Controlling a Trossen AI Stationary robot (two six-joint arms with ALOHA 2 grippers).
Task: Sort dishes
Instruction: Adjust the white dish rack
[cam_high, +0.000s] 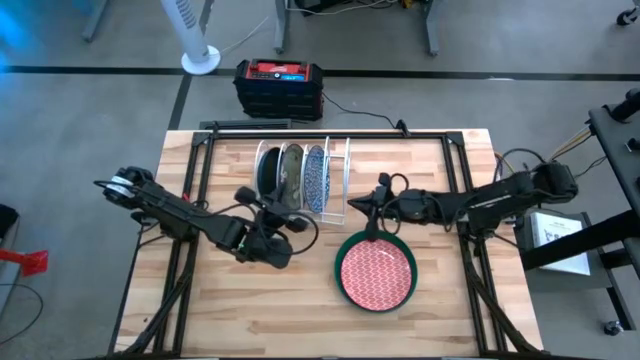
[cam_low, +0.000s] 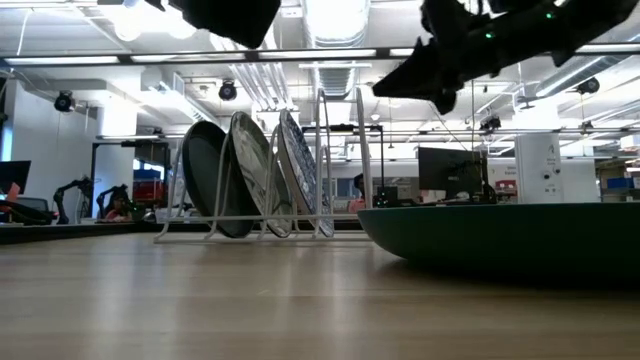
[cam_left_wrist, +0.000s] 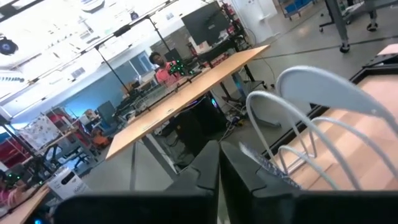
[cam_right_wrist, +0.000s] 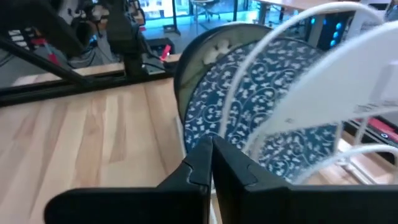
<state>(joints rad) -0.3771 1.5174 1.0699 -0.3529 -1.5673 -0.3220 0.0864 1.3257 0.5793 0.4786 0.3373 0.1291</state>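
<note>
Both claws closed and empty, three plates in the rack and one flat on the table.

In the high view we see the left gripper (cam_high: 283, 222) at centre left, fingers pressed together with nothing between them, just below the white wire rack (cam_high: 335, 180). The right gripper (cam_high: 377, 205) at centre right is also fully closed and empty, above the upper edge of the red-and-white plate (cam_high: 377, 272), which lies flat in the lower centre. In the rack, upper centre, stand the dark teal plate (cam_high: 266, 176), the olive mottled plate (cam_high: 291, 178) and the blue-and-white plate (cam_high: 314, 178), on edge, side by side.
</note>
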